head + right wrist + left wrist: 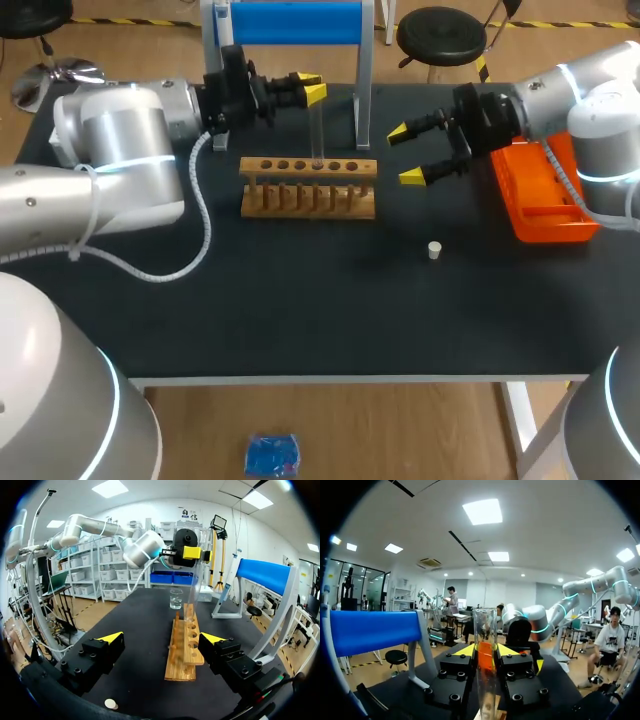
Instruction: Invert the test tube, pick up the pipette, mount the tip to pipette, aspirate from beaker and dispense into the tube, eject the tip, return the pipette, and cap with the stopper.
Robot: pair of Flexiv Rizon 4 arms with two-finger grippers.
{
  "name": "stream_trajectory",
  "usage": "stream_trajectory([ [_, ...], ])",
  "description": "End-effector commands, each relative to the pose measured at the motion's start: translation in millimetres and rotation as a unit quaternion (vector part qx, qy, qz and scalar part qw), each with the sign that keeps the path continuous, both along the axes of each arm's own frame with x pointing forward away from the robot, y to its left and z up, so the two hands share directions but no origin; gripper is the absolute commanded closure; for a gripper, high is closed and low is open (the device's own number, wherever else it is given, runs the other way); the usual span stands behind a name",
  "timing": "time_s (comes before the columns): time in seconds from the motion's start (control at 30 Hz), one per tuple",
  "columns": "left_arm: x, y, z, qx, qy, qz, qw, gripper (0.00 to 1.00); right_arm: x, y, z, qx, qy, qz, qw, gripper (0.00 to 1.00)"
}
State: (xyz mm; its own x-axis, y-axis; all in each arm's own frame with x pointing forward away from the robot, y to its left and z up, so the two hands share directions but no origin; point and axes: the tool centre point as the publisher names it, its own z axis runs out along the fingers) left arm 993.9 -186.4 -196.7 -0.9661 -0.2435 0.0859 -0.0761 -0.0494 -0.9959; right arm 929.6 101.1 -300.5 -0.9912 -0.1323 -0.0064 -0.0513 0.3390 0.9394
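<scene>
A clear test tube (317, 130) stands upright over the wooden rack (308, 187), its lower end at one of the rack's holes. My left gripper (305, 90) is shut on the tube's upper part; in the left wrist view the tube (485, 680) rises between the two fingers of that gripper (485, 651). My right gripper (405, 154) hovers open to the right of the rack, holding nothing. In the right wrist view the rack (184, 640) lies ahead between the open fingers of my right gripper (162, 638), with the glass beaker (176, 599) beyond it. A small white stopper (434, 250) lies on the mat.
An orange tip box (545, 195) sits at the right edge under my right arm. The blue-topped stand (290, 22) rises behind the rack. The stopper (111, 704) lies below my right gripper. The black mat (300, 300) covers the table.
</scene>
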Motion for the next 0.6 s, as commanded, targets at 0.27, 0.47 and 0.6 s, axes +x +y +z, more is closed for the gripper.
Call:
stream_trajectory([
  [0.27,2.3,-5.9,-3.6,0.012,-0.021,-0.006,1.0,1.0,0.1,-0.6,0.2,-0.001,0.0,0.001,1.0,0.0],
  [0.47,2.6,-7.8,-6.1,0.017,-0.026,-0.006,1.0,1.0,0.1,-0.6,0.2,-0.001,0.0,0.001,1.0,0.0],
  [0.6,3.0,-8.0,-8.6,0.013,-0.027,-0.004,1.0,1.0,0.1,-0.6,0.2,-0.001,0.0,0.001,1.0,0.0],
])
